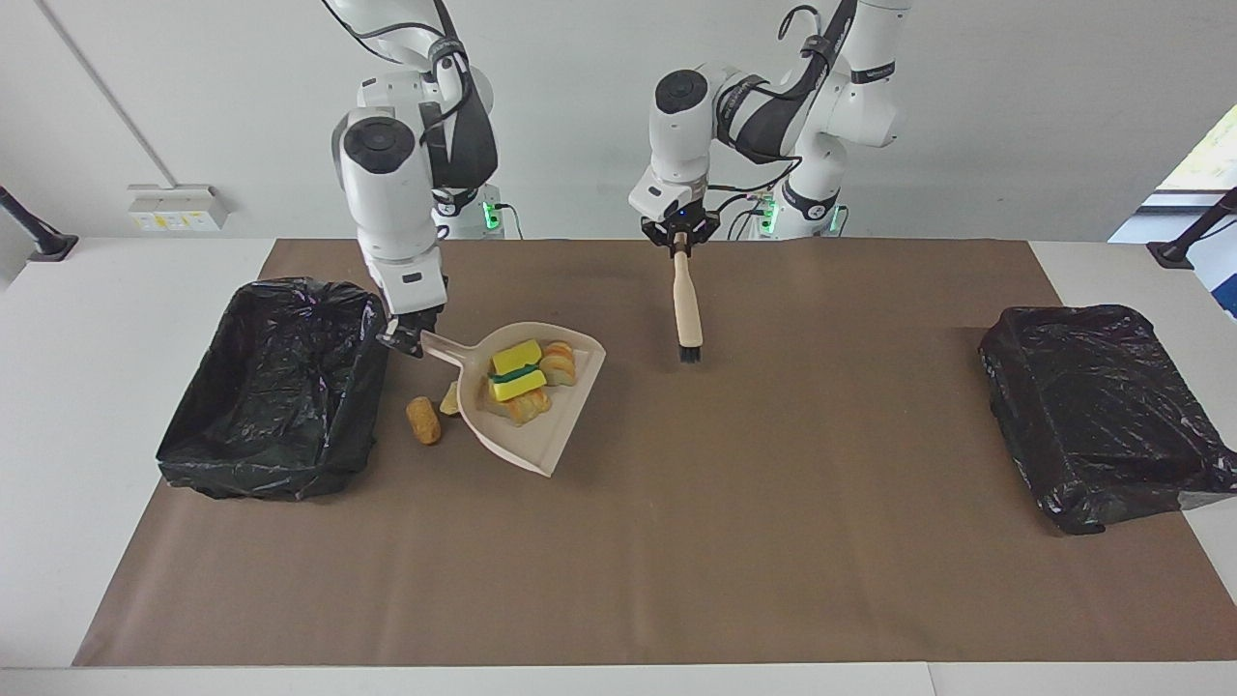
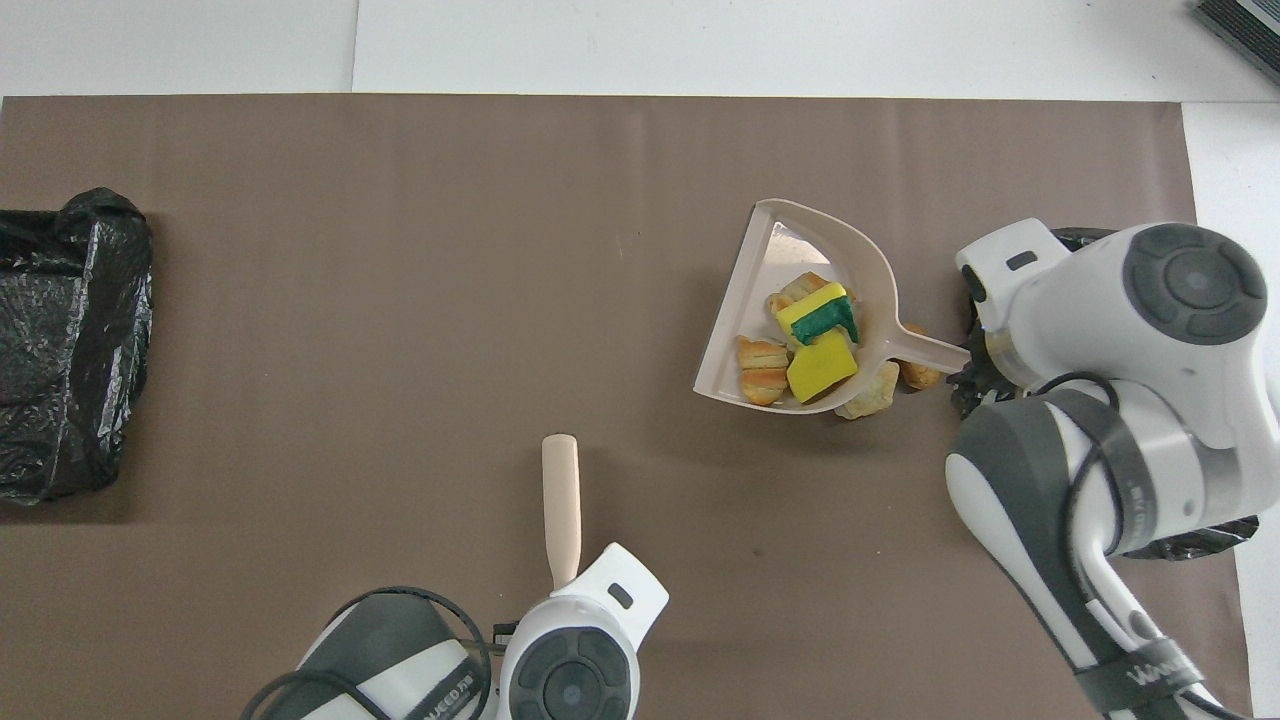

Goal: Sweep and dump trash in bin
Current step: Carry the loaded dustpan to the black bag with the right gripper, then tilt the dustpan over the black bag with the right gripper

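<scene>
My right gripper (image 1: 406,340) is shut on the handle of the pink dustpan (image 1: 527,452) (image 2: 770,250) and holds it raised beside the black-lined bin (image 1: 275,387) at the right arm's end of the table. Trash lies in the pan: yellow-and-green sponge chunks (image 1: 515,373) (image 2: 815,320) and tan bread-like pieces (image 1: 559,362) (image 2: 762,357). On the mat, partly under the pan, lie a brown piece (image 1: 421,420) (image 2: 918,372) and a beige lump (image 2: 868,395). My left gripper (image 1: 679,237) is shut on the wooden brush (image 1: 686,304) (image 2: 562,505), which hangs bristles down over the mat.
A second black-lined bin (image 1: 1102,416) (image 2: 65,340) stands at the left arm's end. The brown mat (image 1: 773,541) covers most of the table. In the overhead view my right arm hides most of the bin beside the dustpan.
</scene>
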You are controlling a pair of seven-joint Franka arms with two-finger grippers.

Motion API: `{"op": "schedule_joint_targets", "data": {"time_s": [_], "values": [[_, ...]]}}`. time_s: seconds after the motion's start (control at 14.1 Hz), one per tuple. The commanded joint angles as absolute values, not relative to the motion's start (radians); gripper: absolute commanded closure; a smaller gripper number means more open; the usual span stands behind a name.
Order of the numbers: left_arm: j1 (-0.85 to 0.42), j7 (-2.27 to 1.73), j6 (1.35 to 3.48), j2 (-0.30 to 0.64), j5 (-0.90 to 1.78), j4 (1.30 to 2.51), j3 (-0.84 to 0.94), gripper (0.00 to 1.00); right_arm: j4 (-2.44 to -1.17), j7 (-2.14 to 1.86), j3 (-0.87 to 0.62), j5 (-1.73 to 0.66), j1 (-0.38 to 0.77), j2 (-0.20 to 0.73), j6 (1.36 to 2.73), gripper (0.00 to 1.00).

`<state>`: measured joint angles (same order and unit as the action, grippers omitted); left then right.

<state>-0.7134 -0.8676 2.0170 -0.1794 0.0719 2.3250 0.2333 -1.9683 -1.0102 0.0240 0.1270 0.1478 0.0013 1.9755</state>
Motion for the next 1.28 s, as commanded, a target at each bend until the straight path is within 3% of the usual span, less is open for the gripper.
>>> {"op": "schedule_joint_targets", "data": {"time_s": [0.0,0.28,0.78,1.21], "values": [[-0.831,-0.988,2.048,-0.213,0.094,2.367,0.221,1.00,-1.960,-1.147,0.015,0.080,0.046,-0.037,1.945,1.00],[-0.908,-1.083,2.178,-0.204,0.120,2.443,0.221,1.00,-1.960,-1.325,0.015,0.012,-0.086,-0.064,1.888,1.00],[-0.904,-1.054,2.201,-0.158,0.149,2.444,0.222,1.00,-1.902,-1.501,0.028,-0.021,-0.293,-0.066,1.792,1.00],[-0.894,-0.983,2.197,-0.152,0.181,2.442,0.219,0.72,-1.875,-1.643,0.126,0.037,-0.364,-0.069,1.773,1.00]]}}
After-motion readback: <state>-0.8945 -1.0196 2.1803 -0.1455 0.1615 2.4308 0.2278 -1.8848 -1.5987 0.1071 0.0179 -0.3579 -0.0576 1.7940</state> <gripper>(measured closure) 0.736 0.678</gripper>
